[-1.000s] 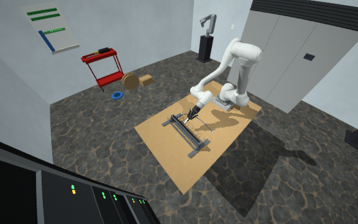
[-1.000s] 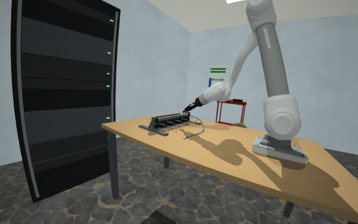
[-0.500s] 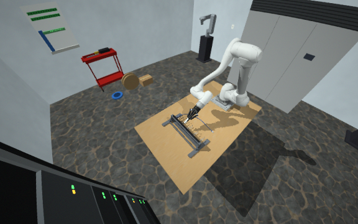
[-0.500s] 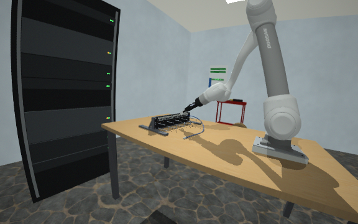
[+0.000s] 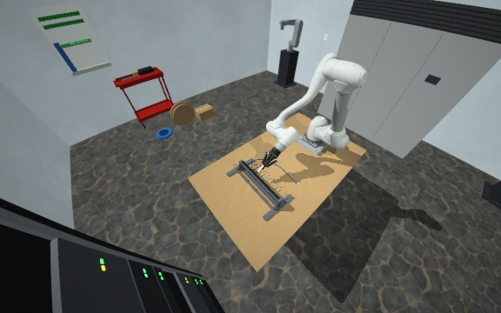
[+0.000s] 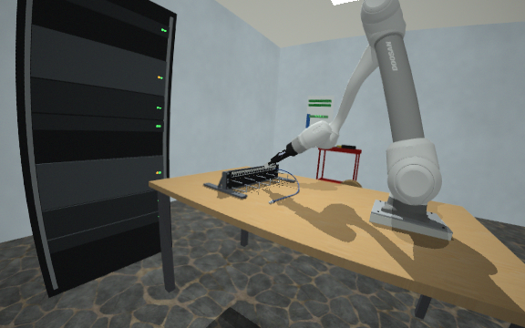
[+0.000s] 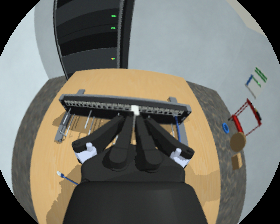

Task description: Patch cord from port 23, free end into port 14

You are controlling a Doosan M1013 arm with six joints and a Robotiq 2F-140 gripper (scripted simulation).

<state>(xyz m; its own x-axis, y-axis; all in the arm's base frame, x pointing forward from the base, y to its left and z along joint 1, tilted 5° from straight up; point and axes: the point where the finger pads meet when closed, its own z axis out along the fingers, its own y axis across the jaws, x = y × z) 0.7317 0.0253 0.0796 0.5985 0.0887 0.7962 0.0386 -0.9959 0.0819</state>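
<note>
The patch panel rack (image 5: 259, 184) stands on the wooden table, and also shows in the exterior view (image 6: 249, 177) and in the wrist view (image 7: 124, 106). The blue patch cord (image 6: 291, 186) loops out from the panel's far end. Its free end (image 6: 271, 201) lies on the table in front of the panel, apart from my fingers; it also shows in the top view (image 5: 297, 184) and in the wrist view (image 7: 63, 176). My gripper (image 6: 272, 161) is shut and holds nothing. Its tips are at the panel's top edge, some way along from the cord's plugged end (image 7: 134, 111). I cannot tell whether they touch it.
The arm's base (image 6: 410, 220) is bolted to the table to the right of the rack. A tall black server cabinet (image 6: 94, 137) stands beyond the table's left edge. The rack sits near that edge of the table.
</note>
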